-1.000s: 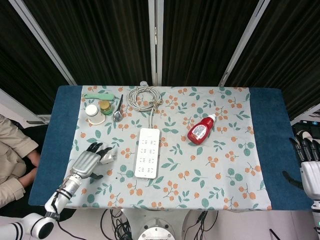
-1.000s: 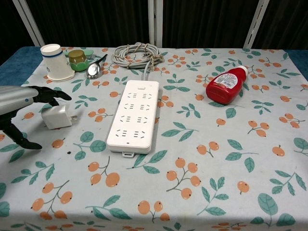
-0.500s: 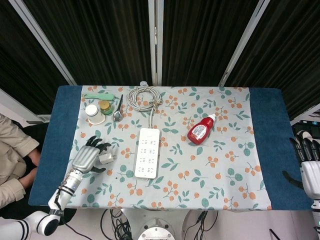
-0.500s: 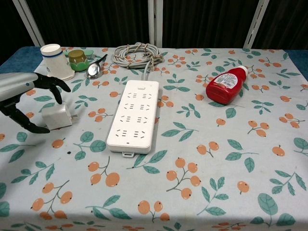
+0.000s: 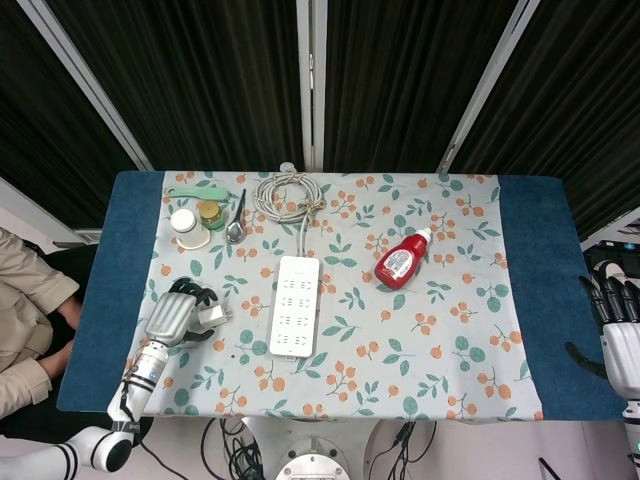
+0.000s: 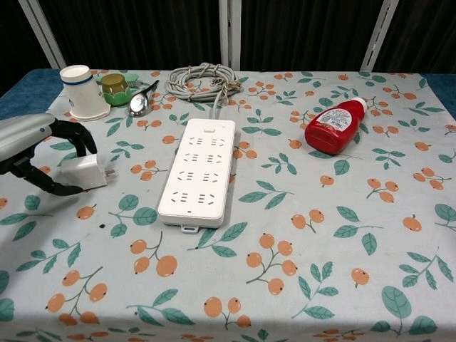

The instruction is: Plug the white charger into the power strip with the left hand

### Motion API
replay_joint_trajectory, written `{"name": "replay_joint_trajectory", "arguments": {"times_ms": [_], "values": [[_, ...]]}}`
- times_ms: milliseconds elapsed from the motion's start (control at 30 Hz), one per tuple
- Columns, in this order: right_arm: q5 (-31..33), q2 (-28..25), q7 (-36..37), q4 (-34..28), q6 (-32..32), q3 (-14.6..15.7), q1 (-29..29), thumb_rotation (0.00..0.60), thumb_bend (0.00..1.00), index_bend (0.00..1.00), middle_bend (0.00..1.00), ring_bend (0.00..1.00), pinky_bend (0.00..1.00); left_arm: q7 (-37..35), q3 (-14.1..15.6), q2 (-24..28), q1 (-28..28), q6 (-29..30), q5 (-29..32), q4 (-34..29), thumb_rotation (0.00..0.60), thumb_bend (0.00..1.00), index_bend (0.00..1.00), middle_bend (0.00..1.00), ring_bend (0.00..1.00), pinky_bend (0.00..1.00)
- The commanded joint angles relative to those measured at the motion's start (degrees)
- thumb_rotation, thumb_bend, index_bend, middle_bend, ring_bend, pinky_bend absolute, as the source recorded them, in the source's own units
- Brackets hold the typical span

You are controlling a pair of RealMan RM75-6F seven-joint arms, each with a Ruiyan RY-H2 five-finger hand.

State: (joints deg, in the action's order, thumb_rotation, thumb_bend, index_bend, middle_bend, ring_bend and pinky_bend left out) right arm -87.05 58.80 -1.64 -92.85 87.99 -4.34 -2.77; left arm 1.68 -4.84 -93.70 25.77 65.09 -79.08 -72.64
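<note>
The white charger (image 6: 88,172) lies on the tablecloth left of the white power strip (image 6: 199,173), its prongs pointing toward the strip. My left hand (image 6: 34,153) has closed around it, with the fingers (image 6: 84,140) on its far edge and the thumb against its near edge. The charger still rests on the cloth. From above, the left hand (image 5: 172,315) covers only part of the charger (image 5: 211,317), a short gap left of the power strip (image 5: 295,306). My right hand (image 5: 618,335) rests off the table's right edge, holding nothing, fingers apart.
A red sauce bottle (image 6: 335,127) lies right of the strip. The strip's coiled grey cable (image 6: 203,80) sits at the back. At the back left stand a white paper cup (image 6: 82,92), a small jar (image 6: 115,86) and a spoon (image 6: 141,99).
My left hand moved forward over the charger and its fingers and thumb curled in from spread to closed around it. The charger has barely shifted. The right hand stayed still.
</note>
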Motion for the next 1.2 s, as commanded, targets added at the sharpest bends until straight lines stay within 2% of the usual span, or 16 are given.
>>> {"name": "replay_joint_trajectory", "arguments": {"times_ms": [33, 133, 267, 333, 433, 567, 633, 733, 833, 967, 1067, 1200], "values": [[0.04, 0.03, 0.01, 0.0, -0.13, 0.01, -0.05, 0.6, 0.09, 0.0, 0.02, 0.0, 0.0, -1.7, 0.09, -0.82, -0.11, 0.28, -0.42, 1.47, 0.6, 0.2, 0.41, 0.45, 0.28, 0.18], [0.06, -0.03, -0.11, -0.14, -0.09, -0.03, -0.05, 0.6, 0.09, 0.0, 0.02, 0.0, 0.0, -3.21, 0.16, -1.83, -0.15, 0.69, -0.9, 3.64, 0.6, 0.23, 0.45, 0.47, 0.3, 0.2], [0.18, -0.15, -0.31, -0.34, 0.02, -0.03, 0.08, 0.6, 0.09, 0.0, 0.02, 0.0, 0.0, -5.68, 0.65, -2.58, 0.05, 2.09, -3.12, 7.32, 0.6, 0.32, 0.54, 0.56, 0.37, 0.26], [0.17, -0.18, -0.34, -0.38, 0.07, 0.01, 0.15, 0.6, 0.09, 0.0, 0.02, 0.0, 0.0, -5.78, 0.95, -1.3, 0.5, 2.26, -4.31, 7.19, 0.6, 0.34, 0.55, 0.58, 0.39, 0.28], [0.1, -0.1, -0.24, -0.34, 0.19, 0.06, 0.24, 0.6, 0.09, 0.0, 0.02, 0.0, 0.0, -1.06, 1.33, 3.7, 2.09, 0.78, -5.73, 3.54, 0.6, 0.35, 0.55, 0.59, 0.4, 0.28], [-0.02, 0.16, 0.18, 0.02, 0.39, 0.16, 0.4, 0.6, 0.09, 0.0, 0.02, 0.0, 0.0, 11.87, 0.64, 12.25, 4.87, -3.78, -4.34, -6.46, 0.6, 0.35, 0.55, 0.59, 0.4, 0.26], [0.04, 0.27, 0.38, 0.26, 0.42, 0.21, 0.5, 0.6, 0.09, 0.0, 0.02, 0.0, 0.0, 18.49, 0.15, 14.99, 6.05, -5.93, -2.6, -10.48, 0.6, 0.35, 0.55, 0.59, 0.4, 0.25], [0.2, 0.39, 0.73, 0.57, 0.36, 0.25, 0.59, 0.6, 0.09, 0.0, 0.02, 0.0, 0.0, 32.09, -0.19, 17.63, 8.17, -9.63, 1.93, -15.33, 0.6, 0.35, 0.55, 0.59, 0.4, 0.25], [0.19, 0.44, 1.06, 0.9, 0.52, 0.28, 0.74, 0.6, 0.09, 0.0, 0.02, 0.0, 0.0, 46.44, -0.28, 17.72, 10.42, -11.68, 8.78, -18.85, 0.6, 0.35, 0.55, 0.59, 0.4, 0.24], [0.49, 0.57, 1.51, 1.34, 0.38, 0.3, 0.85, 0.6, 0.09, 0.0, 0.02, 0.0, 0.0, 60.22, 0.42, 16.27, 12.97, -11.71, 18.15, -21.99, 0.6, 0.35, 0.54, 0.58, 0.4, 0.21], [0.61, 0.74, 1.88, 1.7, 0.16, 0.25, 0.77, 0.6, 0.09, 0.0, 0.02, 0.0, 0.0, 68.36, 1.04, 14.98, 15.37, -10.69, 25.79, -24.11, 0.6, 0.35, 0.54, 0.57, 0.4, 0.2], [0.77, 0.96, 2.29, 2.21, -0.24, 0.22, 0.63, 0.6, 0.09, 0.0, 0.02, 0.0, 0.0, 74.66, 1.33, 13.08, 18.24, -7.85, 32.97, -25.89, 0.6, 0.35, 0.52, 0.56, 0.4, 0.19]]}}
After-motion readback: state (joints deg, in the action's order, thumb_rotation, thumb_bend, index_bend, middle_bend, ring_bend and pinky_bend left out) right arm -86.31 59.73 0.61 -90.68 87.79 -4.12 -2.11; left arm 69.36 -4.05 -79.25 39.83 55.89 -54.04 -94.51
